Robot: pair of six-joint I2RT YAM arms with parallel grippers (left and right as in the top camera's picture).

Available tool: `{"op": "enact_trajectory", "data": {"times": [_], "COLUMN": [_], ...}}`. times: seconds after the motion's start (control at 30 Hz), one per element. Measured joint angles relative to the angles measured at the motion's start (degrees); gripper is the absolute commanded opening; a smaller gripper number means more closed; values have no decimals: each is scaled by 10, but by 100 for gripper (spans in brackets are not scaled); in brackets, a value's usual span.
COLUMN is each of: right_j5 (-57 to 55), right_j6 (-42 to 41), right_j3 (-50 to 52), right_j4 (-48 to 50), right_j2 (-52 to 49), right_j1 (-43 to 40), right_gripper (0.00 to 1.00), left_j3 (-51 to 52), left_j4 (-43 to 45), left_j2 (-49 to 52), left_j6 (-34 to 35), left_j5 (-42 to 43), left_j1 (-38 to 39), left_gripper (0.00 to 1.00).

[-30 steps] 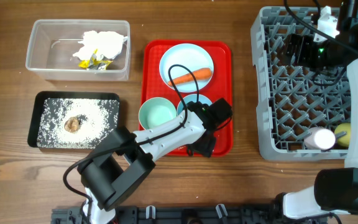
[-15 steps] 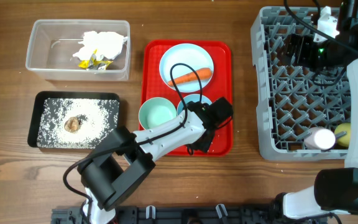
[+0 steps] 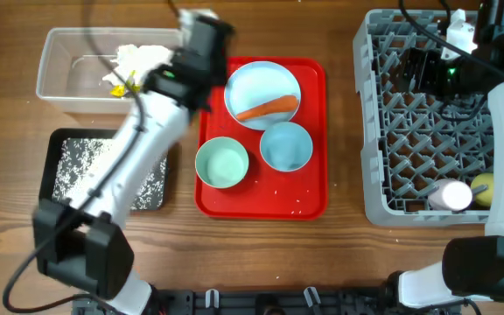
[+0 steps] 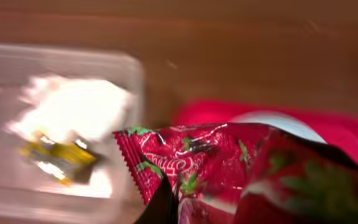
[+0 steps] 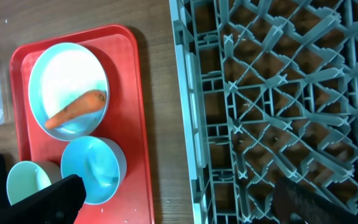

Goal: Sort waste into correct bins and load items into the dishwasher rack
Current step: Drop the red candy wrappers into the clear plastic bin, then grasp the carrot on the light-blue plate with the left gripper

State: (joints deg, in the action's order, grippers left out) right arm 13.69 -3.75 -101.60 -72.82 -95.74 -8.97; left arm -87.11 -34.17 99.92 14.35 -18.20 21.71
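Left claw (image 3: 201, 33) grips the red wrapper (image 4: 191, 168) over the narrow strip of surface (image 3: 339, 105) between the clear tub's (image 3: 59, 92) right edge and the red tray (image 3: 309, 206); right claw (image 5: 176, 186), spread wide, hovers over the dishwasher rack (image 3: 374, 175) near its left rim.

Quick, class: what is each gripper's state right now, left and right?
Left gripper: closed on the red wrapper.
Right gripper: open, holding nothing.
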Motion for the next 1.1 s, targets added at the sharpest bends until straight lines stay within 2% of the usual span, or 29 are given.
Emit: {"op": "enact_trajectory", "data": {"times": [0.07, 0.1, 0.13, 0.17, 0.2, 0.23, 0.27, 0.4, 0.47, 0.67, 0.8, 0.93, 1.1], "right_j5": [0, 0, 0, 0, 0, 0, 0, 0, 0, 0, 0, 0, 0], "right_j6": [0, 0, 0, 0, 0, 0, 0, 0, 0, 0, -1, -1, -1], "right_j3": [0, 0, 0, 0, 0, 0, 0, 0, 0, 0, 0, 0, 0], "right_j4": [0, 0, 0, 0, 0, 0, 0, 0, 0, 0, 0, 0, 0], "right_j2": [-1, -1, -1, -1, -1, -1, -1, -1, -1, -1, -1, -1, -1], "right_j1": [0, 0, 0, 0, 0, 0, 0, 0, 0, 0, 0, 0, 0], "right_gripper": [100, 99, 100, 99, 99, 100, 100, 100, 100, 100, 100, 99, 100], "left_j3": [0, 0, 0, 0, 0, 0, 0, 0, 0, 0, 0, 0, 0], "left_j4": [58, 88, 111, 118, 130, 131, 130, 122, 121, 130, 140, 141, 87], "left_j2": [12, 24, 44, 60, 80, 97, 117, 144, 144, 127, 128, 157, 199], "left_j6": [-16, -21, -23, -24, -30, -30, -31, -34, -53, -156, -194, -242, -287], "left_j5": [10, 21, 37, 51, 64, 75, 83, 102, 113, 126, 134, 148, 156], "left_j1": [-77, -116, -158, -179, -195, -204, -211, -206, -191, -37, 41, 78, 91], "left_gripper": [4, 11, 37, 68, 88, 97, 100, 100, 96, 91, 89, 84, 83]}}
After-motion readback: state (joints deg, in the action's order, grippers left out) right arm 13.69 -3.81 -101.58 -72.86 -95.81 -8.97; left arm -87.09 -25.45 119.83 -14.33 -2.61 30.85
